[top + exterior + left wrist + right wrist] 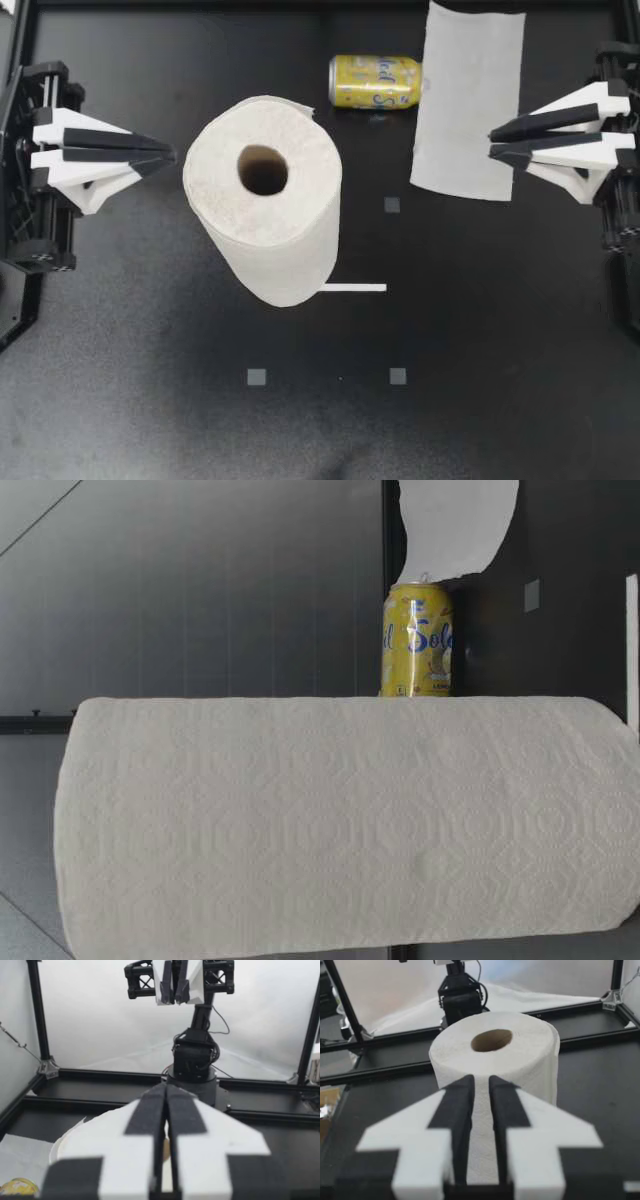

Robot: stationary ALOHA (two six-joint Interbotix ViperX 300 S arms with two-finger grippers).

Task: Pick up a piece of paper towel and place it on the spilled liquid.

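Note:
A loose sheet of paper towel (468, 100) lies flat on the black table at the far right, beyond the can in the low view (455, 525). A yellow can (375, 82) lies on its side next to it. My right gripper (493, 141) hovers over the sheet's edge with its fingers slightly apart and nothing between them (480, 1080). My left gripper (172, 153) is shut and empty, pulled back at the left (166, 1087). The paper towel roll (262, 200) stands upright between the two grippers.
A thin white strip (355, 288) lies by the roll's base. Small grey squares (392, 205) mark the table. In the low view the roll (340, 825) hides most of the table behind it. A black frame rail (320, 6) edges the table.

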